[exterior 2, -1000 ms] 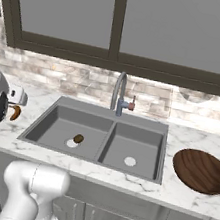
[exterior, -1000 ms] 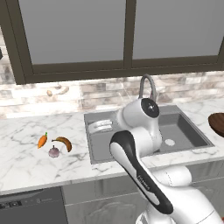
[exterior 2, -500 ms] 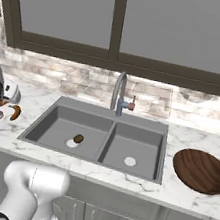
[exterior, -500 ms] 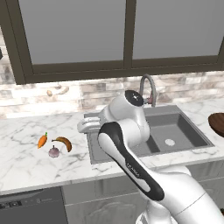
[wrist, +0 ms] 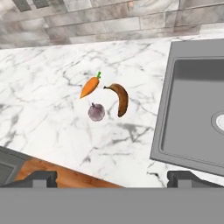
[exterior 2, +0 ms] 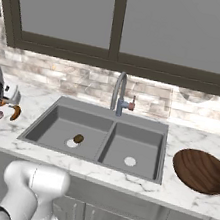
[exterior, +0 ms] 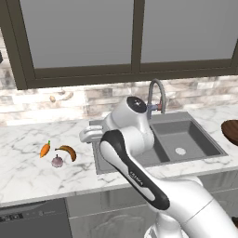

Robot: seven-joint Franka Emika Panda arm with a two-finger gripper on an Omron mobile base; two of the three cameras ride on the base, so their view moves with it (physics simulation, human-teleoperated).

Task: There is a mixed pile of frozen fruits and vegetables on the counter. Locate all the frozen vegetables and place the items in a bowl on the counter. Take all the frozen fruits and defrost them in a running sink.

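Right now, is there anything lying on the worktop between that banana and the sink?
No. In the hand view, only bare marble counter separates the banana from the sink rim.

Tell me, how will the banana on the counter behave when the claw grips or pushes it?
The banana is curved, so it probably pivots rather than rolls if pushed at one end. It looks stiff and thin, so a grip across its middle should hold. The bulb and carrot lie close beside it, so a push may knock them.
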